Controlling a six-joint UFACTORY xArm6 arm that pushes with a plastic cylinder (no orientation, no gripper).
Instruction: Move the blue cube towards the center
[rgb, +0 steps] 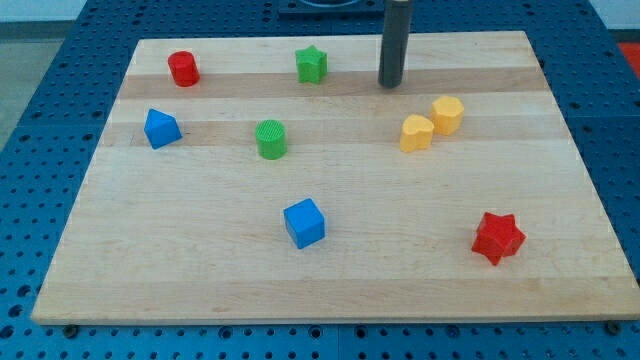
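We see a pale wooden surface (330, 290) lying on a blue perforated base (40, 120), with eight small blocks spread over it and no container of any kind among them; every block sits directly on the wood.

Our arm carries no hand, only a straight dark rod, and my tip (390, 84) rests near the view's top, right of the middle. It touches no block. The nearest ones are two yellow blocks below it and to the view's right: the yellow block nearer the tip's side (416, 132) and the second yellow block (447, 115) stand just beside each other, seemingly touching.

The blue cube (304, 222) sits below the middle of the surface, slightly toward the view's left, well apart from my tip and clear of all other blocks.

The green star (311, 64) lies at the view's top, left of my tip. The red cylinder (183, 68) stands in the top left area. Below it is a second blue block (161, 128), angular in shape. The green cylinder (271, 139) stands above the blue cube. The red star (498, 237) lies toward the view's bottom right.
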